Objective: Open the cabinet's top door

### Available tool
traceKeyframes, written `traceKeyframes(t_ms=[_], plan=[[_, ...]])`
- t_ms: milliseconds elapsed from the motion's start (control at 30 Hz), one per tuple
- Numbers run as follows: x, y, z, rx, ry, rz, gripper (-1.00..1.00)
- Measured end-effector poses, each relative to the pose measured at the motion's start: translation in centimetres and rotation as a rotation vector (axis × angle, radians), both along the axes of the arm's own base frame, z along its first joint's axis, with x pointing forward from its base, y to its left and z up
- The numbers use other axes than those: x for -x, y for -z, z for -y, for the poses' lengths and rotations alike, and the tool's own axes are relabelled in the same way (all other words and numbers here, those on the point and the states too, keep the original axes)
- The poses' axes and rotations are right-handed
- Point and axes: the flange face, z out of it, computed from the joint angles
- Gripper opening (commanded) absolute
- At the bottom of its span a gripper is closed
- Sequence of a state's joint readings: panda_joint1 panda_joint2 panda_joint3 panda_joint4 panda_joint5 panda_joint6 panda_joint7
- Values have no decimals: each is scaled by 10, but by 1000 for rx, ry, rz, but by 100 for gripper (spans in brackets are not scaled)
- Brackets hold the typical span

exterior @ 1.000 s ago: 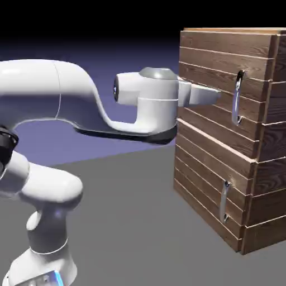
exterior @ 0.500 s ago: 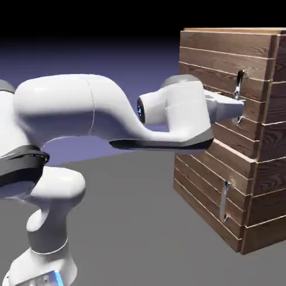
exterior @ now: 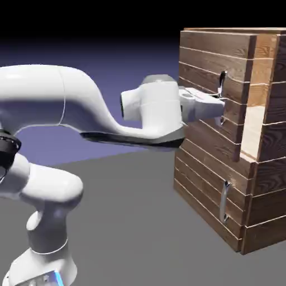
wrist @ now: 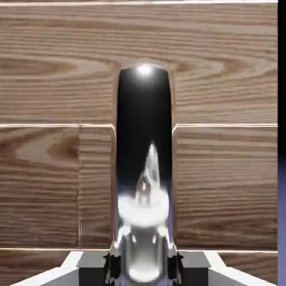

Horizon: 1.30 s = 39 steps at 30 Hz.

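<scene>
Exterior view first: nearest to the viewer, at the lower left, rises the white robot arm (exterior: 50, 184), its rounded base segments stacked upward before a long upper section sweeps level across the picture toward the right. At the end of that reach sits the gripper (exterior: 219, 104), pointing level at the front of the cabinet (exterior: 223, 184), and its jaws are clamped tight on the long silver handle (exterior: 222, 89) of the top door (exterior: 215, 111). The cabinet is a big box of dark brown horizontal planks with pale seams, standing on the grey table (exterior: 128, 223) at the right of the picture. The top door stands partly open, its edge swung out from the cabinet body so that a strip of pale wood interior (exterior: 252, 131) shows behind it. Below it, the lower door (exterior: 206, 195) lies flush and shut, with its own smaller silver handle (exterior: 225, 201). Farthest back hangs a plain blue-violet backdrop (exterior: 84, 50). Hand view, close up: the two grey fingertips (wrist: 90, 267) sit at the bottom edge, pressed against either side of the shiny, dark-reflecting handle (wrist: 143, 151), which rises large up the middle. Behind it the door's brown planks (wrist: 56, 78) fill nearly the whole frame.
</scene>
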<state>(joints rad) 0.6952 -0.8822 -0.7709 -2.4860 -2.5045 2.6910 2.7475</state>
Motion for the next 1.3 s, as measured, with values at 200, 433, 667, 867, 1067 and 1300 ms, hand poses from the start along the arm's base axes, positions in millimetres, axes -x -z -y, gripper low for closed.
traceKeyframes(t_ms=[200, 433, 667, 867, 1067, 1300], plan=[[46, 0, -30, 0, 127, 0, -100], [93, 0, -71, -1, 272, 0, -100], [130, 0, -114, -1, 404, 0, -100], [156, 0, -152, -1, 511, 0, -100], [179, 0, -196, -1, 625, 0, -100], [201, 0, -257, -1, 777, 0, -100]])
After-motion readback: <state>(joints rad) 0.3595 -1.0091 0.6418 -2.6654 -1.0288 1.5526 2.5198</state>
